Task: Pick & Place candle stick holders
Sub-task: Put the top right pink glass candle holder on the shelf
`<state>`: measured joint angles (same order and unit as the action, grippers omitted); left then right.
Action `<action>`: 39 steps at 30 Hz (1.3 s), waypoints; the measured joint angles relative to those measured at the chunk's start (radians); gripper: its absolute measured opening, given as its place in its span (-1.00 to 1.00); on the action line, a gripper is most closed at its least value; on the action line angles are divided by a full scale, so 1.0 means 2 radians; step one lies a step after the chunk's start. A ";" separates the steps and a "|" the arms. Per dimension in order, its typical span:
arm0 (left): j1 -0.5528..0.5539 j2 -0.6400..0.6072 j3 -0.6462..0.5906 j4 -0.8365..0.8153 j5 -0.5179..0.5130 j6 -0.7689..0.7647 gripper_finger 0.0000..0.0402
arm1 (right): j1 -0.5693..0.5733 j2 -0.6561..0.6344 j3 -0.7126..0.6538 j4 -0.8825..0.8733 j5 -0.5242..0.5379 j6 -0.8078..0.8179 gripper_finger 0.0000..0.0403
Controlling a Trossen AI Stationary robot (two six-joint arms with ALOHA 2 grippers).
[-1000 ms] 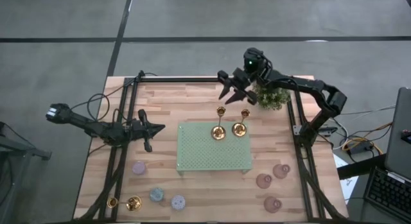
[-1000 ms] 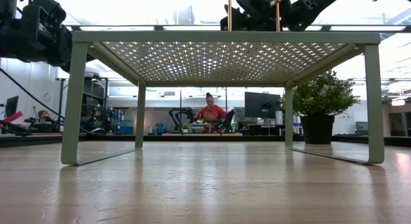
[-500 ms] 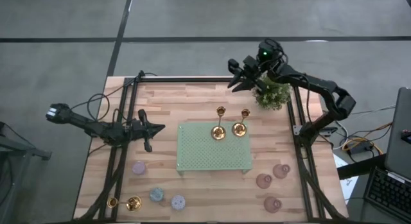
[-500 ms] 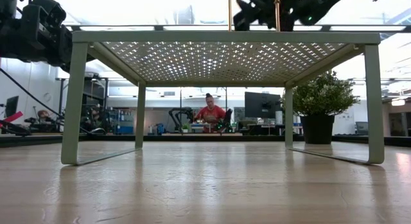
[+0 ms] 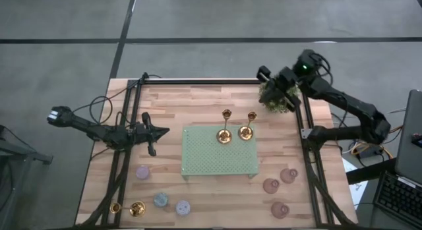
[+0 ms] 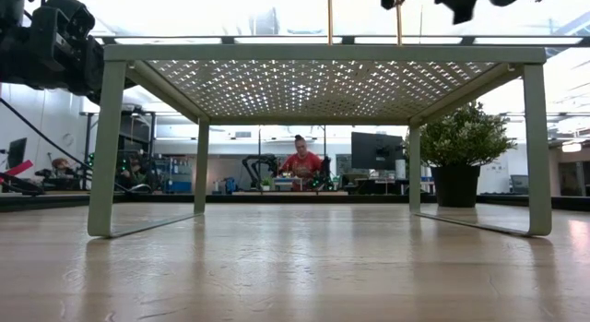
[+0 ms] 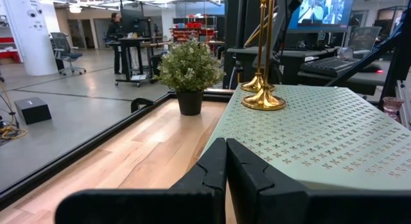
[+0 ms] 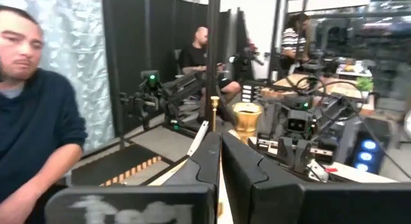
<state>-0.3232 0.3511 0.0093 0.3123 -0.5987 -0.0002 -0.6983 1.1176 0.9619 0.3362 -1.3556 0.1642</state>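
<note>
Two slim gold candle stick holders stand upright by their round bases on the far part of the green perforated shelf. In the left wrist view these gold holders show on its top. A third gold holder stands upright at the near left corner. Pastel squat holders sit near left, brownish-pink ones near right. My right gripper is shut and empty, high by the far right corner. My left gripper is shut, left of the shelf.
A small potted plant stands at the far right corner, just under my right arm. A black frame runs along the table's far and side edges. Bare wood lies in front of the shelf. People sit in the room beyond.
My right gripper has drawn back from the two gold holders on the shelf, rising and going toward the table's far right corner, above the plant. Its fingers, spread a second ago, have shut on nothing. The holders stay upright where they were.
</note>
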 joint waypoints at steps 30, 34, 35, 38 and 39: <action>0.000 0.000 0.000 0.000 0.000 0.000 -0.94 | 0.163 -0.258 -0.276 -0.009 0.301 -0.026 -0.96; 0.000 0.000 0.000 0.000 0.000 0.000 -0.94 | 0.185 -0.271 -0.290 -0.009 0.301 -0.018 -0.96; 0.000 0.000 0.000 0.000 0.000 0.000 -0.94 | 0.192 -0.275 -0.293 -0.009 0.303 -0.017 -0.96; 0.000 0.000 0.000 0.000 0.000 0.000 -0.94 | 0.217 -0.288 -0.308 -0.009 0.329 -0.022 -0.96; 0.000 0.000 0.000 0.000 0.000 0.000 -0.94 | 0.227 -0.292 -0.314 -0.009 0.341 -0.029 -0.96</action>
<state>-0.3232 0.3513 0.0092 0.3125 -0.5990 -0.0002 -0.2450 0.5327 0.3330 0.3176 -0.6734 0.1062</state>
